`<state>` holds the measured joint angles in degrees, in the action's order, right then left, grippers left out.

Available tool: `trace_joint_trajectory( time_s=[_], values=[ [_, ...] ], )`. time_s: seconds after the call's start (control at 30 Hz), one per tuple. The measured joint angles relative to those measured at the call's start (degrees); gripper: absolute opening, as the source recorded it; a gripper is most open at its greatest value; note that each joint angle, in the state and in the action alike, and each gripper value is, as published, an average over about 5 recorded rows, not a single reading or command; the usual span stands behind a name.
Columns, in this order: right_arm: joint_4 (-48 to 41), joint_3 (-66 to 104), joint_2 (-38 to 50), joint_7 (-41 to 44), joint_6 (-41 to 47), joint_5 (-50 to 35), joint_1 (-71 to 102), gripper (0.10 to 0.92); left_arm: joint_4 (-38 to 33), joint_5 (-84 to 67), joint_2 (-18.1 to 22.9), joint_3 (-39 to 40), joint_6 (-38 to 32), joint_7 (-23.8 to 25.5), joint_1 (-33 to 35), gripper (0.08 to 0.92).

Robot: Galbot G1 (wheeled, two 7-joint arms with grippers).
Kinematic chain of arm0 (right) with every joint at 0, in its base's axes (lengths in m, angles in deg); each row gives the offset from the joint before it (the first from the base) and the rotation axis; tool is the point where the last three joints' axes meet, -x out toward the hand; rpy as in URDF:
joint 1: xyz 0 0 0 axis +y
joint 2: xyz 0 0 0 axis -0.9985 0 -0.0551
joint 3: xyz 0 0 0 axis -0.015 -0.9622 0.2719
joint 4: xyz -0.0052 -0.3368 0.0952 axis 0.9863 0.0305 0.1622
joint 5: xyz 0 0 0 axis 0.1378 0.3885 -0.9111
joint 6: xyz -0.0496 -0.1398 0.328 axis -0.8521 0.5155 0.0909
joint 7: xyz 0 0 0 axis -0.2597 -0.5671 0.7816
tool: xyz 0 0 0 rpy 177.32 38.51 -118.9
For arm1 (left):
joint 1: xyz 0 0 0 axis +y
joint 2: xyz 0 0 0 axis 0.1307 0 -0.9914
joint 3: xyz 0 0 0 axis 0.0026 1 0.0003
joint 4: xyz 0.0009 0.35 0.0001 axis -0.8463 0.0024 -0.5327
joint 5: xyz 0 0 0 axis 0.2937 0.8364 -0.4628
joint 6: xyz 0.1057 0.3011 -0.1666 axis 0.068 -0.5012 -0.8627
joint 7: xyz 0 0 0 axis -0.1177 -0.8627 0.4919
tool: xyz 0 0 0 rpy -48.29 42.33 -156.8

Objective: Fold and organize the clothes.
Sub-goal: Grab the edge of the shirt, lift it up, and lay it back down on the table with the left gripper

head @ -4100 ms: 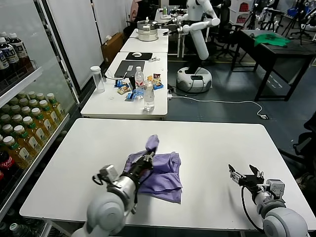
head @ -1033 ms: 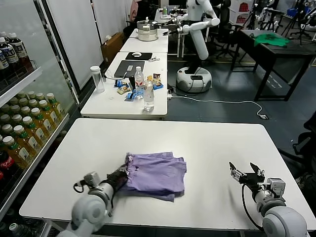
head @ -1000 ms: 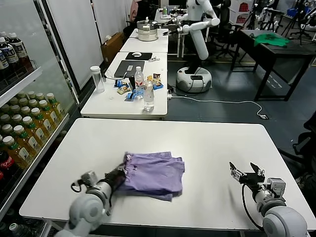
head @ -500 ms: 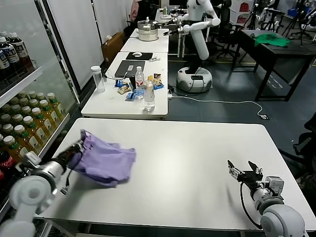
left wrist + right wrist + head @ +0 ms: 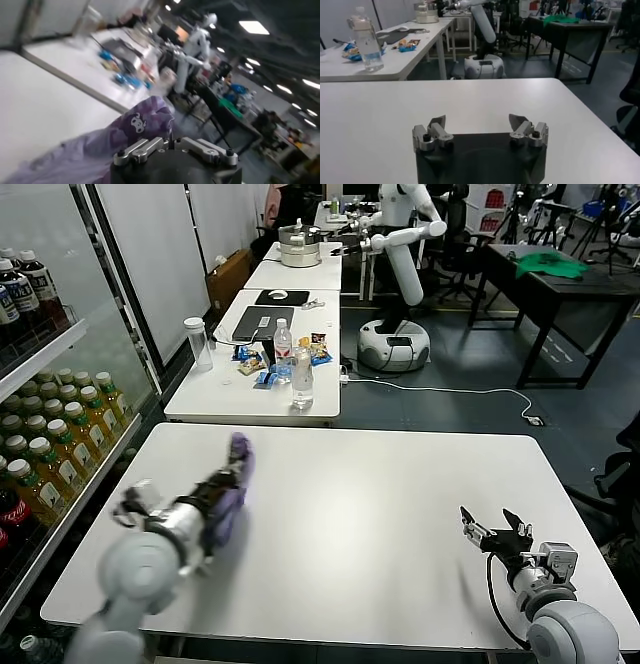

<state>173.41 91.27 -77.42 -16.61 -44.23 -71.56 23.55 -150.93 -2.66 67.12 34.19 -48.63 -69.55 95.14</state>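
Right gripper (image 5: 497, 535) parked at the near right of the white table (image 5: 400, 484), fingers (image 5: 436, 131) spread wide, nothing between them, bare tabletop ahead of them. Not involved.

Left gripper (image 5: 222, 487) is over the left half of the table, jaws clamped shut on the lavender T-shirt (image 5: 232, 484). In the left wrist view the fabric (image 5: 125, 135) bunches right at the fingertips, a small white printed figure showing just past them, and the rest trails back under the fingers. In the head view the shirt hangs as a bunched strip, part rising above the fingers, part draped below. It's blurred, so I can't tell how much touches the table.

Judgement: looks like the organize step, carrying the folded shirt back toward the middle. To do it well:
- keep the pinch closed until the cloth lies on the table; thin fabric will unfold if dropped from height
- lower the trailing edge first, then lay the bundle flat away from the fingers
- open only once weight is on the table, retreat straight back so the fingers don't drag a layer

Beyond: second table with bottles (image 5: 301, 379) and snacks, right up against this one.
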Motion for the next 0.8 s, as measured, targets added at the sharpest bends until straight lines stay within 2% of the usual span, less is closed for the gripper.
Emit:
trace_joint_trajectory(
  time_s=[0.3, 0.4, 0.6, 0.8],
  values=[
    [-0.9, 1.0, 1.4, 0.3, -0.4, -1.0, -0.7, 0.823, 8.8, 8.7, 11.7, 14.5, -0.3, -1.7, -7.3, 0.107],
    [-1.3, 1.1, 1.8, 0.3, -0.4, -1.3, -1.0, 0.823, 11.8, 10.9, 14.9, 17.8, -0.5, -1.7, -9.4, 0.142],
    [-1.9, 0.8, 2.0, 0.5, -0.5, -1.2, -1.7, 0.823, 17.5, 16.5, 19.8, 22.8, -1.7, -0.6, -12.9, 0.304],
    [-2.4, 0.0, 2.1, 0.6, -0.5, -1.2, -2.5, 0.823, 21.1, 23.4, 21.7, 25.4, -4.0, 0.4, -14.2, 0.477]
  ],
)
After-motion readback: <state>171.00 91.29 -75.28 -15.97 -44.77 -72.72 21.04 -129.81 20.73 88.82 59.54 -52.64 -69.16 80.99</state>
